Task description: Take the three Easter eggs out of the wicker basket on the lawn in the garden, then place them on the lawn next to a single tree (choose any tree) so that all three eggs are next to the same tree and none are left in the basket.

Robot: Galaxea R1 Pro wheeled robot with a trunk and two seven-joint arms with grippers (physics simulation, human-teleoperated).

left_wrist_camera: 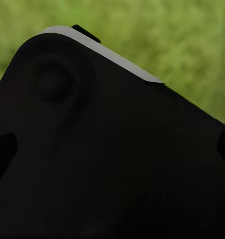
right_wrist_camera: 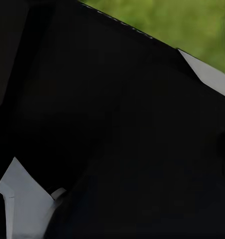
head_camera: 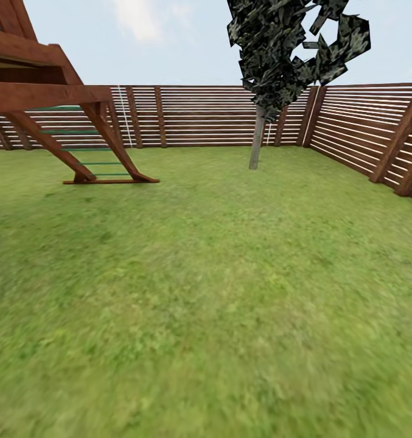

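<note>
The lawn stretches wide ahead of me in the garden. One tree with a straight pale trunk and dark speckled foliage stands at the far side, near the fence corner. The Easter eggs and the wicker basket are out of view. In the left wrist view, two darker finger shapes of my left gripper sit far apart at opposite edges, with nothing between them, against a black part of my own body. The right wrist view faces black and white body panels and is too dark to make out the fingers.
A brown wooden play tower with slanted legs and a green-runged ladder stands at the far left. A brown slatted fence closes the back and runs along the right side. Open grass lies between me and the tree.
</note>
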